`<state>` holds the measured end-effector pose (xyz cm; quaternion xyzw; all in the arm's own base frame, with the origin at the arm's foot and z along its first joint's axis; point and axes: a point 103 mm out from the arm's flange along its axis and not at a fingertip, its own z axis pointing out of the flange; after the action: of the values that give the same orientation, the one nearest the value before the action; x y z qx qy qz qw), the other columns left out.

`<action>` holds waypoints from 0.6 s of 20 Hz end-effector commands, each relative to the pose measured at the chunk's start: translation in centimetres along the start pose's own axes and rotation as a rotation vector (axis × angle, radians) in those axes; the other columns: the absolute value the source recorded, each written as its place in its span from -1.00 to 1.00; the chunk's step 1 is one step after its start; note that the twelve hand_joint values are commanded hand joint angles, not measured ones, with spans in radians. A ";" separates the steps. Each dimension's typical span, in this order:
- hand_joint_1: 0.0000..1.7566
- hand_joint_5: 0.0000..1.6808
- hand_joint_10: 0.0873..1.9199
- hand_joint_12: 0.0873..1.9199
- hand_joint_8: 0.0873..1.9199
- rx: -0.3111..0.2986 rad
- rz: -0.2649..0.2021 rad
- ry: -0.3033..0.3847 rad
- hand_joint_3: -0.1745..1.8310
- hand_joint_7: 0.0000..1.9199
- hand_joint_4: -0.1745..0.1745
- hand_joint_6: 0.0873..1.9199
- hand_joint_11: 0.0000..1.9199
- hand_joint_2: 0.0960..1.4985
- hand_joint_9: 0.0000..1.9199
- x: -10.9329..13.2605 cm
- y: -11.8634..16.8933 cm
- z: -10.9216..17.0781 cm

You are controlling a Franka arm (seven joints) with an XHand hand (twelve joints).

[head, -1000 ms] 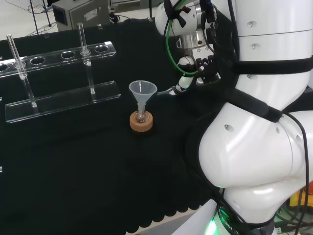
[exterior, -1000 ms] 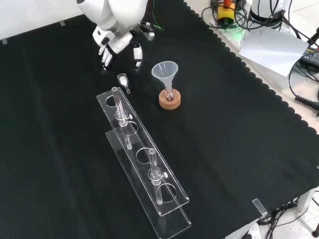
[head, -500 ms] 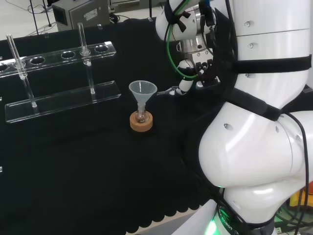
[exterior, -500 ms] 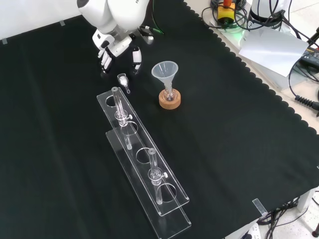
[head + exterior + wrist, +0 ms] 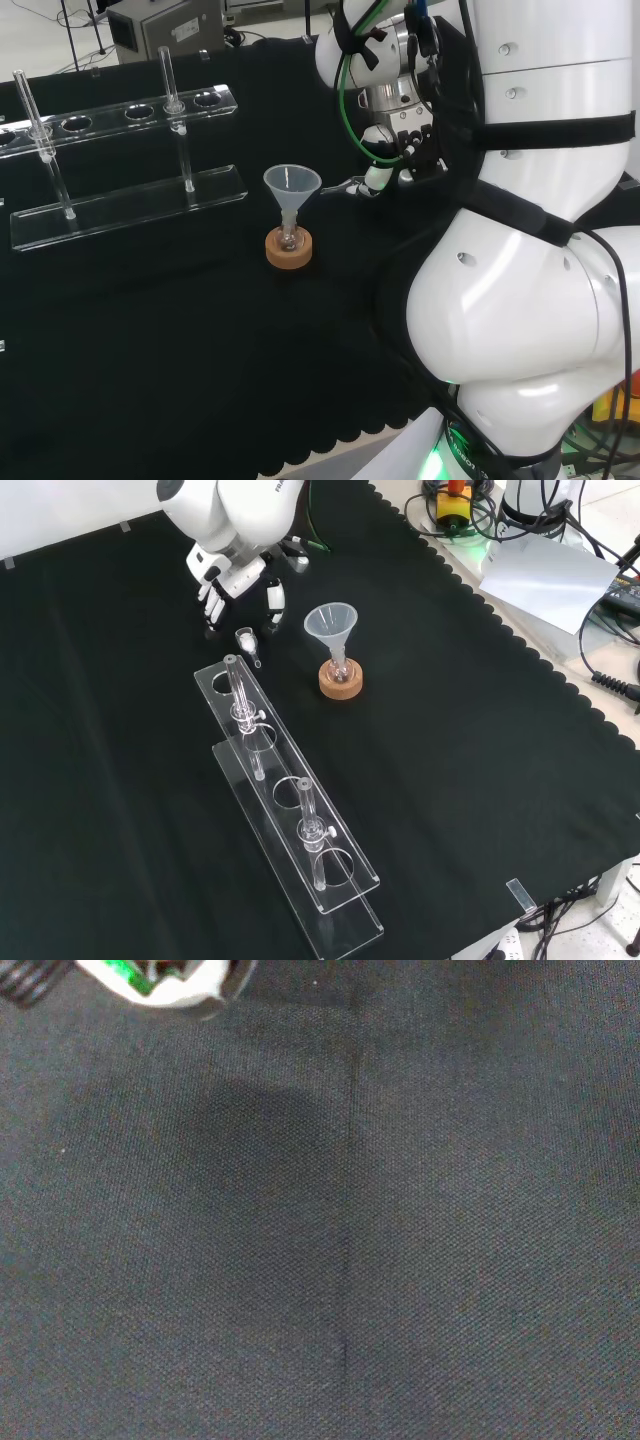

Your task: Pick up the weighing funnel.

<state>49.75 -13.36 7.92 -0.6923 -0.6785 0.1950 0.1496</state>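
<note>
The weighing funnel [image 5: 246, 642], a small clear scoop with a short stem, lies on the black cloth between the hand and the near end of the tube rack. In the head view the weighing funnel [image 5: 343, 186] lies just right of the big funnel. The hand [image 5: 236, 578] hangs just behind and above it, open, with its fingers [image 5: 210, 598] and thumb [image 5: 275, 597] pointing down at the cloth to either side. Nothing is between them. In the head view the hand [image 5: 384, 160] sits against the arm's white links. A white part of the hand [image 5: 160, 980] edges the wrist view over bare cloth.
The big funnel [image 5: 331, 623] stands mouth up in a small flask on a cork ring [image 5: 340, 683], right of the weighing funnel in the front view. A clear rack [image 5: 290, 810] with two glass tubes runs toward the front view's bottom. The cloth's scalloped edge [image 5: 520, 630] lies at the right.
The hand has shifted and turned slightly above the weighing funnel, its thumb a little lower in the front view. The weighing funnel, big funnel and rack have not moved.
</note>
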 end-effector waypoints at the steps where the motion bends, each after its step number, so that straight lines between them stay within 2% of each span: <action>1: 0.00 -0.36 -0.45 0.36 -0.33 -0.008 -0.013 -0.007 -0.23 -0.59 -0.40 -0.69 -0.65 -0.28 -0.33 0.0 0.1 0.2; 4: 0.01 -0.43 -0.45 0.35 -0.33 -0.009 -0.011 -0.018 -0.22 -0.59 -0.40 -0.53 -0.65 -0.29 -0.32 0.3 0.2 0.3; 12: 0.03 -0.45 -0.44 0.35 -0.32 -0.021 -0.007 -0.022 -0.20 -0.59 -0.40 -0.45 -0.64 -0.29 -0.31 0.4 0.6 0.5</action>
<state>49.96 -13.03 7.33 -0.6892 -0.6839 0.1952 0.1380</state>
